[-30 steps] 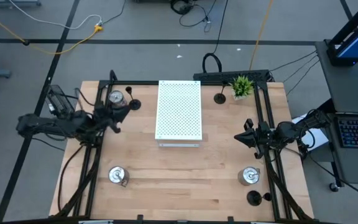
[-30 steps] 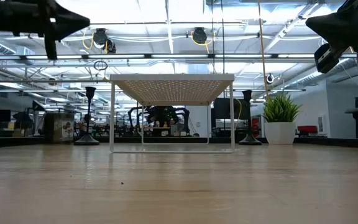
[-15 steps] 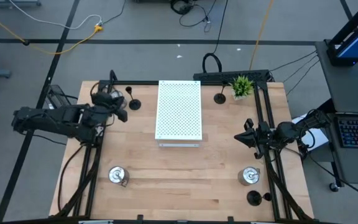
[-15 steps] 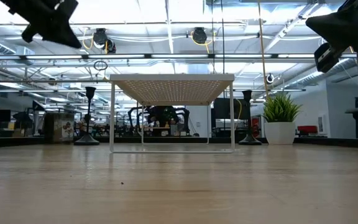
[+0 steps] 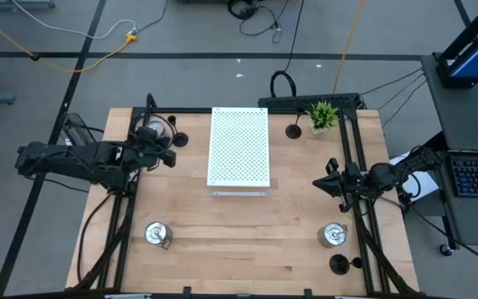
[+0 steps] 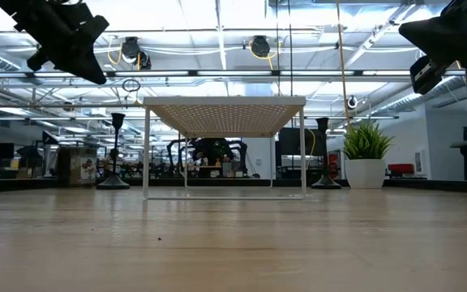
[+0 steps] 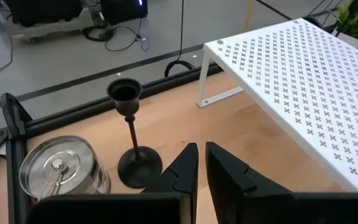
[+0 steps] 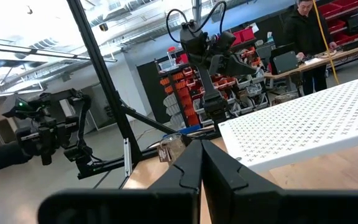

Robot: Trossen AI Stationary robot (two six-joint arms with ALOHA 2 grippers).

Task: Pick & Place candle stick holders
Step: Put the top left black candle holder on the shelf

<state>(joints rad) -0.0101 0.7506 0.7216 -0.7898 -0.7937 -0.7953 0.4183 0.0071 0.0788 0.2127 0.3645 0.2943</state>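
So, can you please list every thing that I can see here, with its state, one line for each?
Left claw: shut, empty, above the table's back left.
Right claw: shut, empty, waiting at the right.
Black candle stick holder: upright, on the table.
Silver-lidded jar: standing beside it.
Perforated white board: standing on its legs, nothing on top.
Potted plant: upright.

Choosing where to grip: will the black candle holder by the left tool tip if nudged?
Probably. The black candle holder has a tall thin stem over a small round base, so a high push likely topples it. It looks rigid; gripping the stem seems safer.
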